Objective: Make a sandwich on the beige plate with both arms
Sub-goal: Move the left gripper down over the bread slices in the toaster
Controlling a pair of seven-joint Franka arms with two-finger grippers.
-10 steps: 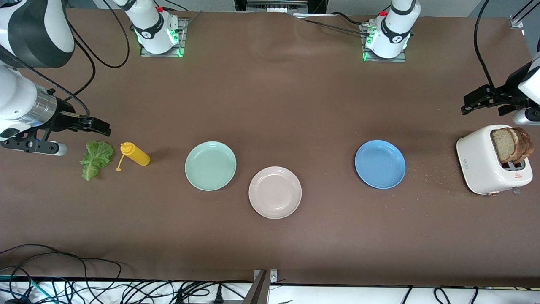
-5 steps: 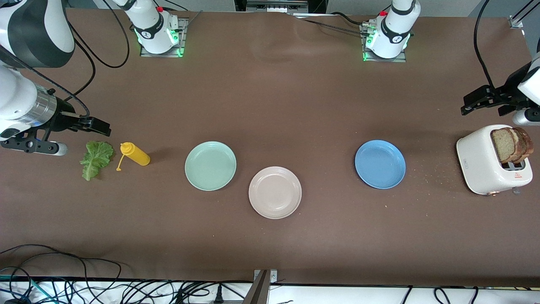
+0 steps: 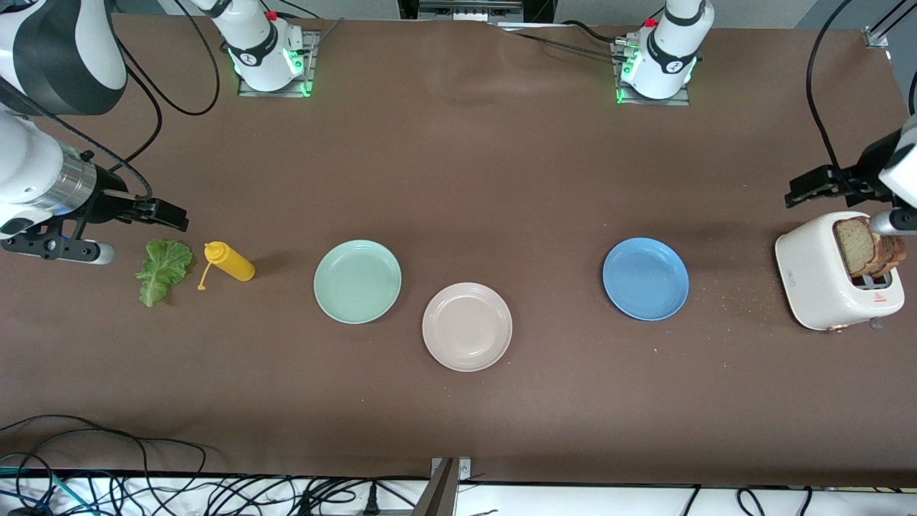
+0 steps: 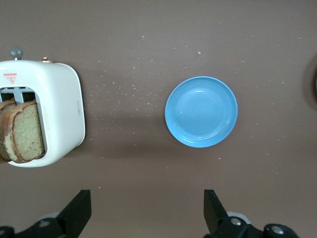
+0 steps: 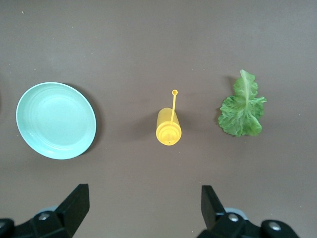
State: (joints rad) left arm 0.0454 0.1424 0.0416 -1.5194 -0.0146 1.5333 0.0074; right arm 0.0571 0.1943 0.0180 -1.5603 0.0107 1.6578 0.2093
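Beige plate (image 3: 467, 327) sits bare mid-table, nearest my camera. I see bread slices (image 3: 868, 247) in the toaster (image 3: 824, 276); my left gripper (image 4: 146, 213) hangs spread wide above. My right gripper (image 5: 143, 210), spread too, waits over lettuce (image 3: 163, 269).

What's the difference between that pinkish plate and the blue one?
The beige plate is pale pinkish-beige; the blue plate is bright blue. The beige plate lies nearer the front camera, beside the mint-green plate; the blue plate lies toward the left arm's end of the table, closer to the white toaster holding the bread slices. Both are round, rimmed, and bare.
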